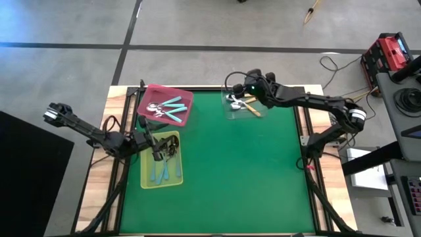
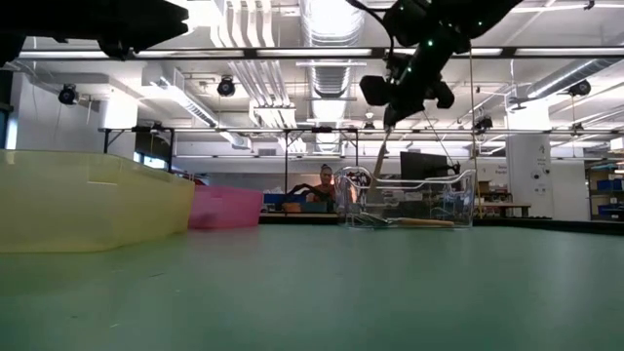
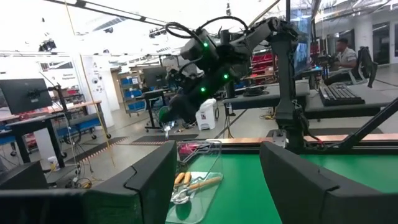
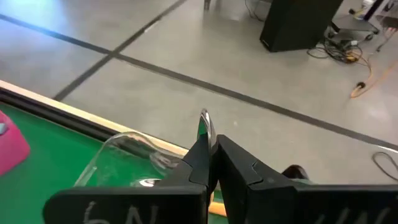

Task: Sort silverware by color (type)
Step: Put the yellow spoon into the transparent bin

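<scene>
My right gripper [image 4: 210, 149] hovers over the clear tray [image 1: 231, 113] at the table's far side, shut on a spoon [image 4: 205, 127]. That tray holds orange-handled spoons [image 1: 251, 108]. My left gripper [image 3: 217, 180] stands open with nothing between its fingers, above the yellow-green tray [image 1: 146, 178], which holds light-blue spoons [image 1: 163, 172]. Teal spoons [image 1: 172, 108] lie in the pink tray [image 1: 187, 99] at the far left. My right gripper pinches the spoon between its two fingertips, just under the metal bowl [image 4: 206, 138], which stands edge-on beyond them. A slim tan handle [image 2: 378, 166] slants down below the gripper, lifted over the clear tray. Whether its lower end touches the tray, I cannot tell.
The green mat [image 1: 250, 178] lies bare between the trays and toward the near edge. Wooden table borders [image 1: 99, 197] flank it. People sit at desks in the room behind [image 2: 325, 183]. Cables and red equipment [image 1: 388, 52] lie to the right of the table.
</scene>
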Controlling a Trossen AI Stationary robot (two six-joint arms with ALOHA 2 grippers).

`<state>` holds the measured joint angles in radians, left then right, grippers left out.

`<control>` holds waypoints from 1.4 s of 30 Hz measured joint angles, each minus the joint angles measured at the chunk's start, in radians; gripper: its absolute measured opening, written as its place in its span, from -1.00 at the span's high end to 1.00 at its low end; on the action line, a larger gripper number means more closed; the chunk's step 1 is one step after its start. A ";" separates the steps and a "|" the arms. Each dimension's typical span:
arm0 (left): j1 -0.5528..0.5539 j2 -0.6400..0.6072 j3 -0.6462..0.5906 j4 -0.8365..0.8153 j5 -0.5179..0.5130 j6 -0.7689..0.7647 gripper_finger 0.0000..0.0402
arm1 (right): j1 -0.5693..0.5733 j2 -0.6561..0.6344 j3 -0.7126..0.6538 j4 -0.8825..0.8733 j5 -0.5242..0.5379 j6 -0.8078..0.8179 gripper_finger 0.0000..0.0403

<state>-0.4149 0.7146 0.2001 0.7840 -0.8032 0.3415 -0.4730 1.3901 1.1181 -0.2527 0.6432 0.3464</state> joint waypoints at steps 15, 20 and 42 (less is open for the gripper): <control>0.006 0.024 0.000 0.001 0.000 -0.021 -0.07 | 0.001 -0.019 -0.210 0.214 -0.041 0.144 0.96; 0.006 0.029 0.000 0.001 0.000 -0.040 -0.07 | 0.001 -0.019 -0.240 0.222 -0.022 0.178 0.96; 0.006 0.051 0.000 0.035 0.000 -0.044 -0.07 | -0.006 -0.018 -0.255 0.311 -0.058 0.175 0.96</control>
<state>-0.4087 0.7654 0.2001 0.8193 -0.8028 0.2974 -0.4786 1.3723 0.8627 0.0582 0.5847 0.5217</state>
